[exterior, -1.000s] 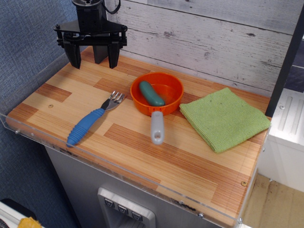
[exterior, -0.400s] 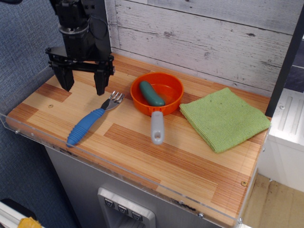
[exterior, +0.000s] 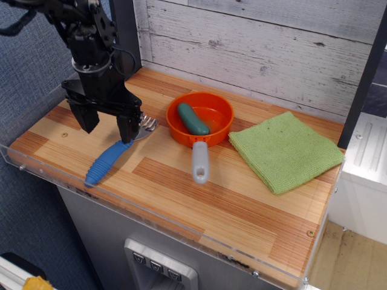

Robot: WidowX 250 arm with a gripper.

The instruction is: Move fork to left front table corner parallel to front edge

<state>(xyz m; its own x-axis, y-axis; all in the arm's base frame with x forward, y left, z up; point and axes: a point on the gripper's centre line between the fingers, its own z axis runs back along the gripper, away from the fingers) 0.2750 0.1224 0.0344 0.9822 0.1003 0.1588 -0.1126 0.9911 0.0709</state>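
Fork (exterior: pixel 111 157) lying flat on table (exterior: pixel 181 193), diagonal, w/ blue ribbed handle toward front edge (exterior: pixel 151 219) and silver head angled back-right toward orange pan (exterior: pixel 200 119); head partly hidden behind gripper finger. Handle end close to front edge, not parallel to it. Relative to fork: gripper (exterior: pixel 109 124) directly above upper handle/neck area, black, jaws spread apart, nothing held; one finger (exterior: pixel 128 128) down by fork neck, other to left of handle over bare wood; cannot tell if finger touches fork. Pan just right of fork head, near but apart, w/ dark green pickle-like item (exterior: pixel 193 119) inside and grey handle (exterior: pixel 200 162) pointing toward front edge, roughly level w/ fork's mid handle. Green cloth (exterior: pixel 284 151) well right of fork, beyond pan, flat on table. Left front table corner just left of fork's handle tip, w/ small screw (exterior: pixel 65 135) in wood left of fork. White plank wall (exterior: pixel 272 48) behind fork, past table's back side.
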